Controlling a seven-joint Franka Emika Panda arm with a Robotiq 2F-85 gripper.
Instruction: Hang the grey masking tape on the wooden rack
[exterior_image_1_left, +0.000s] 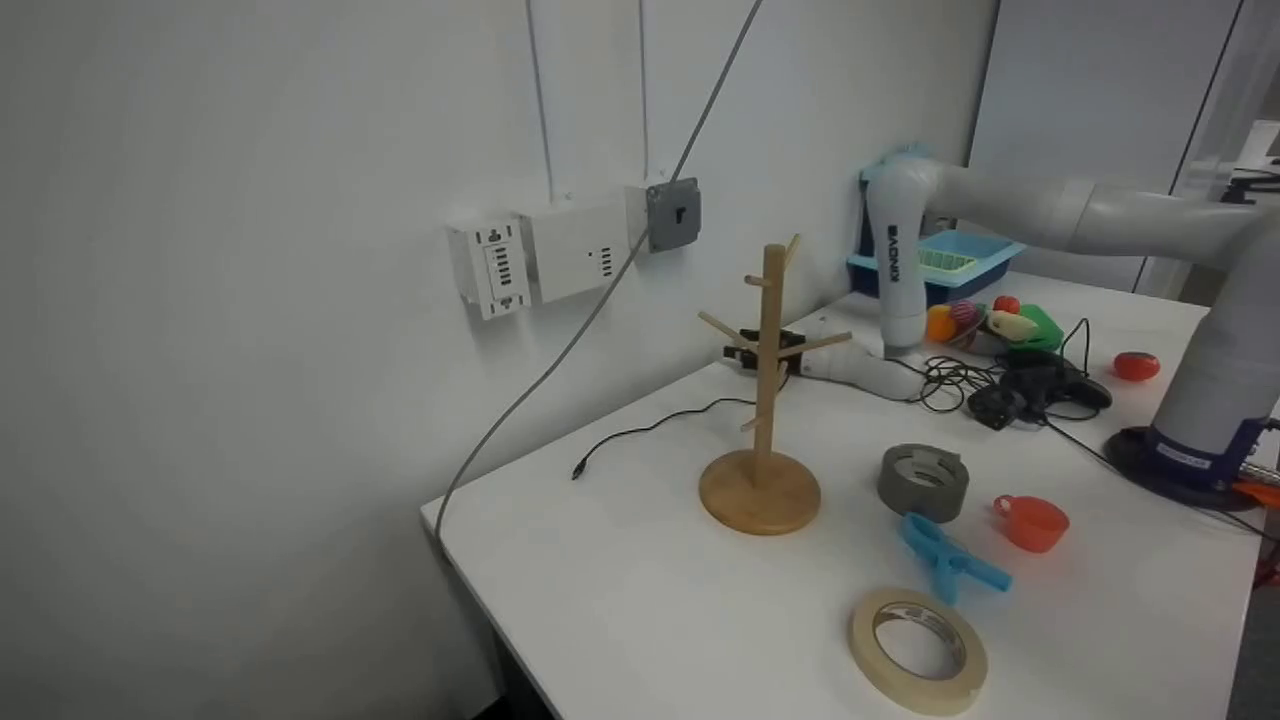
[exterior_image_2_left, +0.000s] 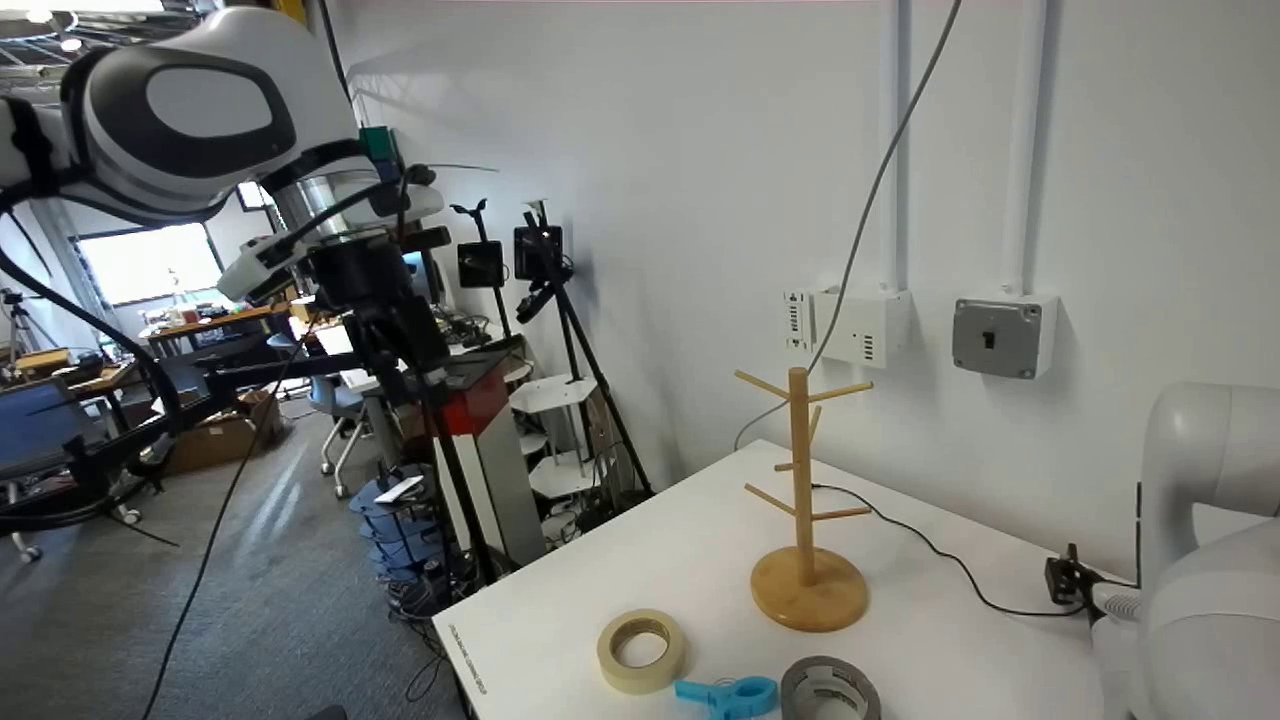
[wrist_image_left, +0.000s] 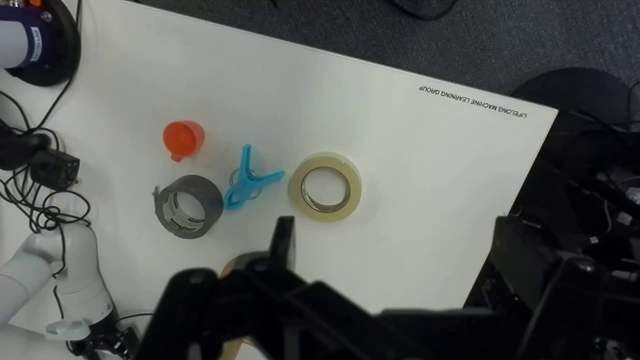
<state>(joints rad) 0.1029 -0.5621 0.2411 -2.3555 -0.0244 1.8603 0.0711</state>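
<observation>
- Your grey masking tape (exterior_image_1_left: 918, 500) lies flat on the desk (exterior_image_1_left: 640, 590), hole upward, apart from the wooden rack (exterior_image_1_left: 768, 385).
- The rack stands upright near it on a round base (exterior_image_1_left: 740, 505), its short pegs (exterior_image_1_left: 820, 343) branching out at several heights.
- Just beside the tape you have a blue clamp (wrist_image_left: 243, 186); you can't tell from these views whether the two touch.
- Past the clamp lies the wider cream-white tape ring (exterior_image_1_left: 918, 695), flat as well, so the clamp sits between the two rolls.
- Near the grey roll, too, is an orange-red cup (exterior_image_1_left: 1038, 527).
- Your jaws are spread: in the wrist view their dark fingers (wrist_image_left: 286, 245) stand wide apart, with the desk showing between them.
- In an exterior view your arm (exterior_image_2_left: 220, 110) comes in from the side and holds the jaws up, clear of the desk.
- Between the rack and the wall (exterior_image_1_left: 250, 300), a black cable (exterior_image_1_left: 655, 427) runs across the desk.
- A white arm (exterior_image_1_left: 1000, 205) stands on the desk too, its dark end (exterior_image_2_left: 1065, 580) low beside the wall, and a black device (exterior_image_1_left: 1040, 385) lies by it.
- Farther along you have a cluster of bright-coloured pieces (exterior_image_1_left: 1012, 325) and a two-tone blue tub (exterior_image_1_left: 990, 280).
</observation>
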